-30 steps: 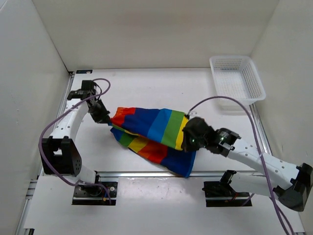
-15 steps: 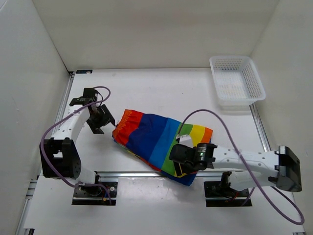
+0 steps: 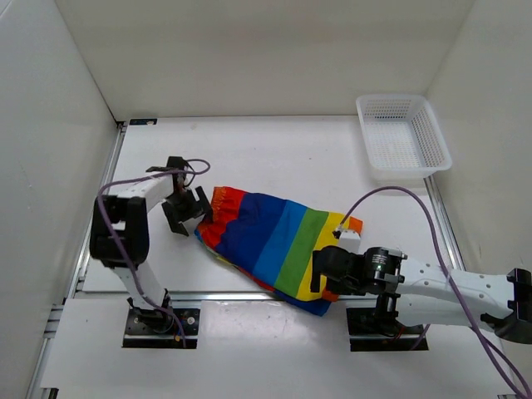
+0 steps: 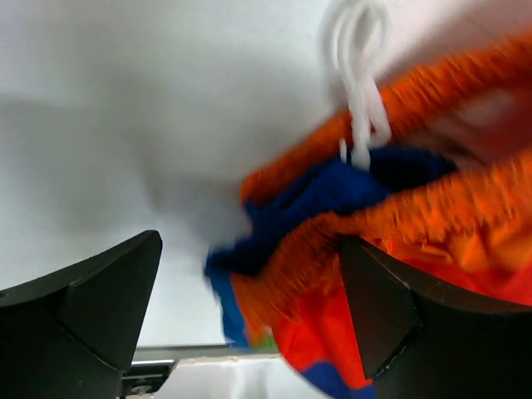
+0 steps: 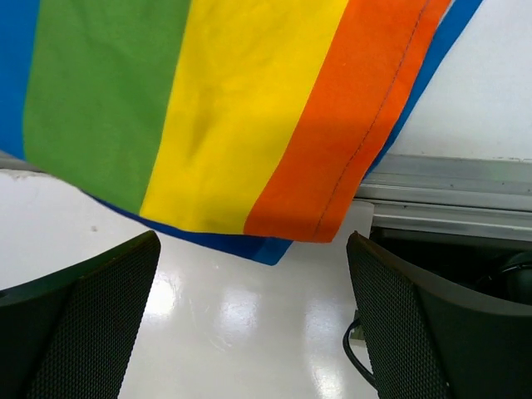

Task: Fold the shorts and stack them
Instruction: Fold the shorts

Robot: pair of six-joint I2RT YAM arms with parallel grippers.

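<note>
Top external: rainbow-striped shorts [image 3: 274, 241] lie rumpled on the white table [image 3: 274, 154], between the arms.
Left gripper [image 3: 187, 214] jaws apart beside the waistband; right gripper [image 3: 322, 274] jaws apart by the orange hem; neither grips cloth.

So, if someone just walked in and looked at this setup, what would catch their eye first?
The rainbow-striped fabric shorts, lying bunched in the middle of the white table, stand out most. The left gripper is open by their waistband end, and the right gripper is open at their near right edge. A white plastic mesh basket stands in the far right corner.
</note>
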